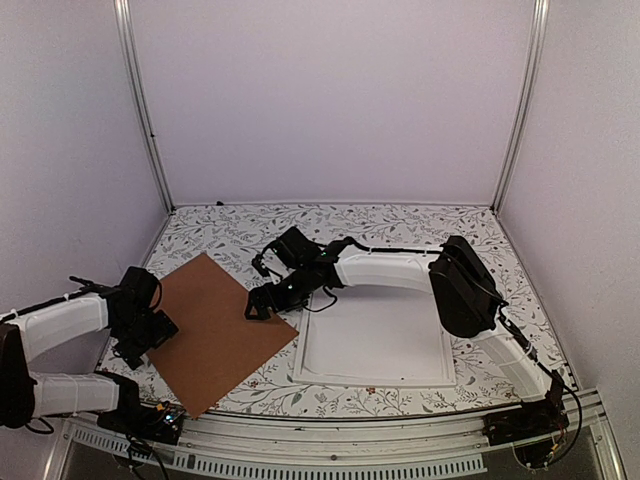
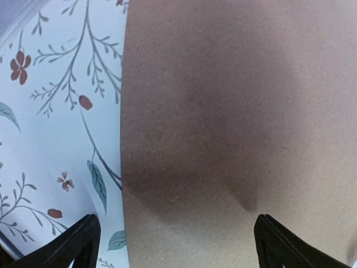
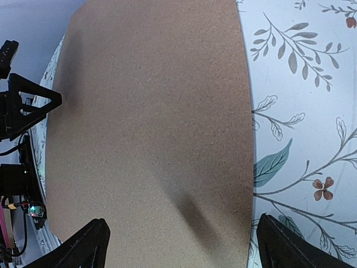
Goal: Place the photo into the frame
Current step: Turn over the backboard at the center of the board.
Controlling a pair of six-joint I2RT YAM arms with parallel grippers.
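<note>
Floral table (image 1: 400, 225): I'm hovering left gripper (image 1: 152, 338), right gripper (image 1: 262, 305), jaws wide, at opposite brown board (image 1: 215, 330) edges; frame (image 1: 375, 345) lying lower centre.

I see a bench (image 1: 400, 225) covered in a pale print of leafy sprigs and small red flowers. Two flat things lie on it. A brown board (image 1: 215, 330) sits on the left half, turned so its corners point like a diamond, and its near corner comes close to the bench's front edge. The white frame (image 1: 375, 340) lies flat right of centre, square to that edge, with a narrow rim around a plain white middle. The board's right corner is just beside the frame's left side; I cannot tell if they touch. Both wrist views show me the board's grainy face lying on the print.
</note>
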